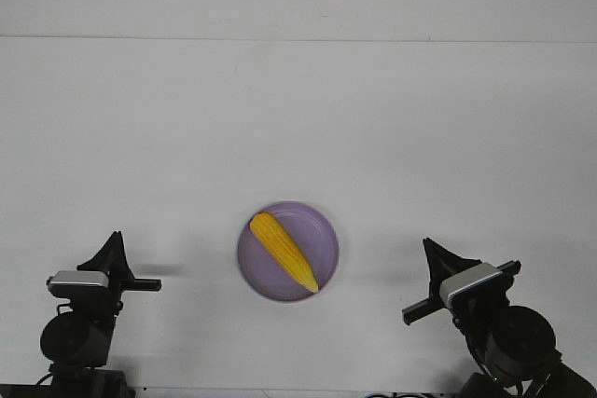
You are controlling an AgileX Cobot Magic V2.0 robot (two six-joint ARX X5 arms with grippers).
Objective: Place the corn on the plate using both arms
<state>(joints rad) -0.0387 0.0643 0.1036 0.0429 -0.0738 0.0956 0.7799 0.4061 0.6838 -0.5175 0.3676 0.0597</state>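
One corn [284, 251] lies inside the one plate [322, 232], set slantwise with its blunt end toward the far left and its pointed tip toward the near right rim, and nothing else is in the plate. The plate sits on the white desk [298, 118], near the middle of its near half. Two hands flank it well apart, the left hand [112, 251] near left and the right hand [434, 256] near right, both holding nothing; their fingers are pressed together.
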